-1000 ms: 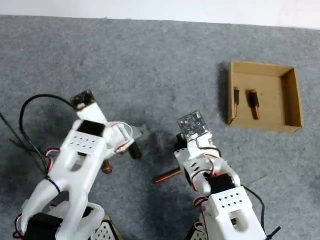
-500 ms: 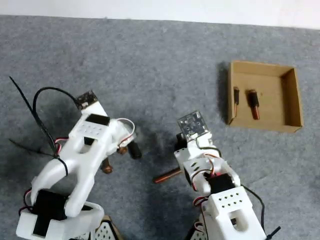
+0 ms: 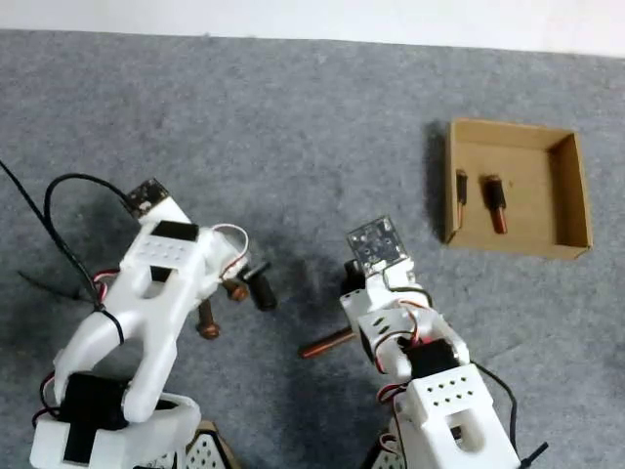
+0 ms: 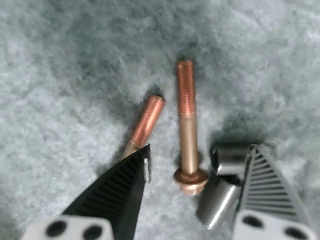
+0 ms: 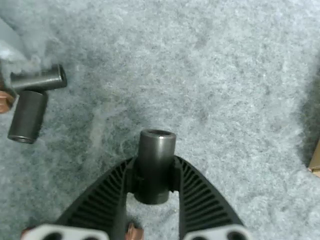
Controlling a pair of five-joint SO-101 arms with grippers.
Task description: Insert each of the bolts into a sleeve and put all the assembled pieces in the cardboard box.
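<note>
My left gripper (image 4: pixel 197 156) stands open just above the grey carpet. One copper bolt (image 4: pixel 187 125) lies between its fingers, and a second bolt (image 4: pixel 146 124) is partly hidden under the left finger. Two dark sleeves (image 4: pixel 226 159) lie against the right finger. In the high view these bolts (image 3: pixel 232 289) and sleeves (image 3: pixel 262 289) lie by the left arm (image 3: pixel 161 283). My right gripper (image 5: pixel 154 161) is shut on a dark sleeve (image 5: pixel 156 150), its open end pointing up toward the camera. A copper bolt (image 3: pixel 325 343) sticks out from under the right arm (image 3: pixel 400 332).
The cardboard box (image 3: pixel 510 128) sits at the right of the table, with two assembled pieces (image 3: pixel 497 204) lying in it. Grey carpet covers the table between the arms and the box. A black cable (image 3: pixel 59 244) loops off the left arm.
The left arm has swung a little to the left and come down, so its gripper is now over the bolts. The right arm has kept still with its sleeve.
</note>
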